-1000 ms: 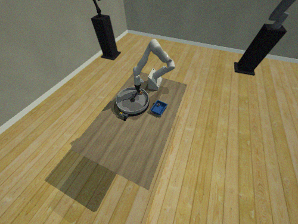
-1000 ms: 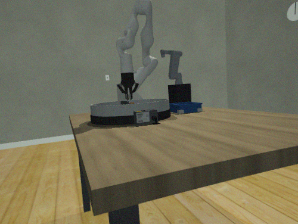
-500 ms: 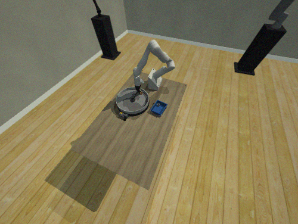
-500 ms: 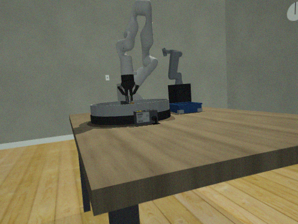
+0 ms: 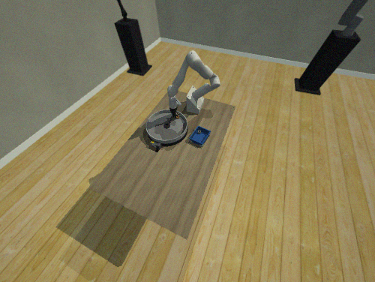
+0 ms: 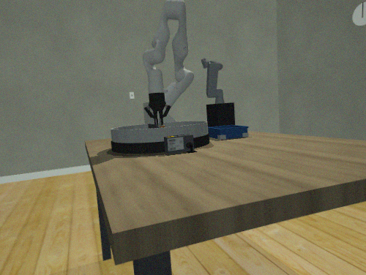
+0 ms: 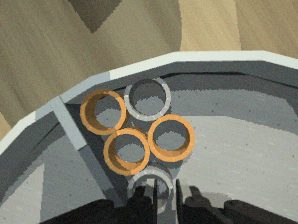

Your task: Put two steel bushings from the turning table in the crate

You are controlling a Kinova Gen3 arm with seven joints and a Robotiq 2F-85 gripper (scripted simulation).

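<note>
Hanging low over the turntable, the gripper has its jaws narrowed to a slim gap and grasping nothing. That gap looks set on purpose to take only the thin wall of a ring, not its whole width. The nearest steel ring lies flat on the disc right under the jaws. From the wrist view one finger seems to stand over its hole and the other just outside its rim, though the tips are dark and I can't tell whether they touch it.

Just beyond the jaws sit three orange rings – one ahead to the left, one touching the near steel ring, one ahead to the right – and a second steel ring is farthest ahead, by the table's wall. All are huddled against a raised bar, likely swept there by the turning. Working on the outermost ring keeps the orange ones undisturbed – they are to stay.

The blue crate waits on the tabletop well off to the jaws' side. A small dark speck shows in it, too small to name
</note>
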